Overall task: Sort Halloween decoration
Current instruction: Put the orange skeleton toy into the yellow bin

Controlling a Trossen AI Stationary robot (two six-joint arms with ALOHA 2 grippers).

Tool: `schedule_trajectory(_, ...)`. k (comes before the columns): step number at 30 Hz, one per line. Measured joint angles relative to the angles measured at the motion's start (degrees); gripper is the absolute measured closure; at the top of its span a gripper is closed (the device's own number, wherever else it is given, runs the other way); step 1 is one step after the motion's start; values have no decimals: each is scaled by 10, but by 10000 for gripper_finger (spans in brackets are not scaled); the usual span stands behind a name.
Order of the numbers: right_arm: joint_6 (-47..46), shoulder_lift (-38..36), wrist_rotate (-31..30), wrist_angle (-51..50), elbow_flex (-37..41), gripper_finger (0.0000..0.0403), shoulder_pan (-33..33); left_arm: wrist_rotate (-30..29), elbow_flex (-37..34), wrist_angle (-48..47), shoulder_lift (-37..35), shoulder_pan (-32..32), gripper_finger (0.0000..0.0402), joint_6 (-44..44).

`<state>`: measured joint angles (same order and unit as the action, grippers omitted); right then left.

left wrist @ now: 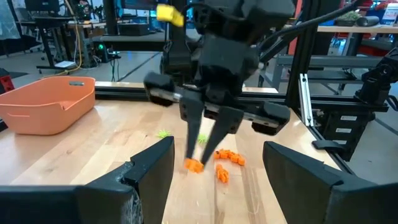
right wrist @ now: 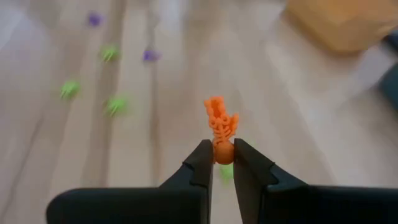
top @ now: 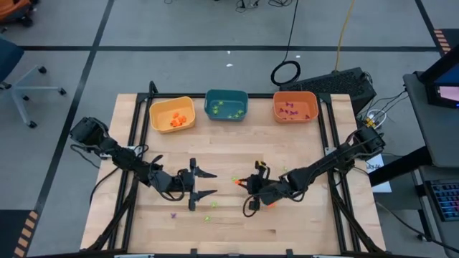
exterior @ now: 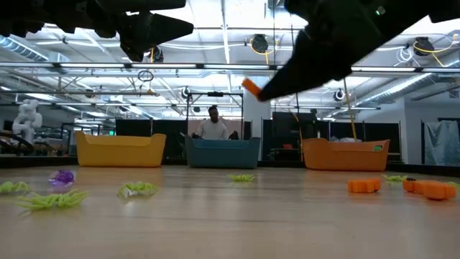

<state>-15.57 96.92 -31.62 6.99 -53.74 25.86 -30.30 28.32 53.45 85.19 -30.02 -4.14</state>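
Bright, even overhead light from ceiling fixtures (exterior: 259, 44); mild glare there. Soft shadows on worktop (top: 229, 215) beneath both arms. Right wrist view: background behind orange trinket (right wrist: 219, 134) heavily blurred. Low view: arms silhouetted black against ceiling.

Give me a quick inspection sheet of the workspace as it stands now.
Surface: wooden table, mostly bare.
Job's things: orange trinket pinched in the right tool, lifted off the table; loose orange pieces, green trinkets and a purple trinket on the wood.
Bins: yellow bin, teal bin, orange bin in a row at the far edge, each partly filled.
Grippers: left tool open, empty, facing the right one.
Cables: black cable loop on the floor.
Surroundings: a person behind the teal bin.
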Motion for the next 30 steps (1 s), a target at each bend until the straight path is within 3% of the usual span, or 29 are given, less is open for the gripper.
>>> schedule_trajectory(8, 59, 3, -113, 90, 0, 378, 10, 0, 0, -7, 0, 0, 148, 0)
schedule_trajectory(14, 82, 3, -138, 103, 0, 378, 11, -5, 0, -6, 0, 0, 148, 0)
schedule_trajectory(27, 84, 90, -149, 186, 0, 378, 9, -15, 0, -5, 0, 1, 148, 0)
schedule_trajectory(30, 89, 90, -177, 193, 0, 378, 8, -15, 0, -6, 0, 1, 148, 0)
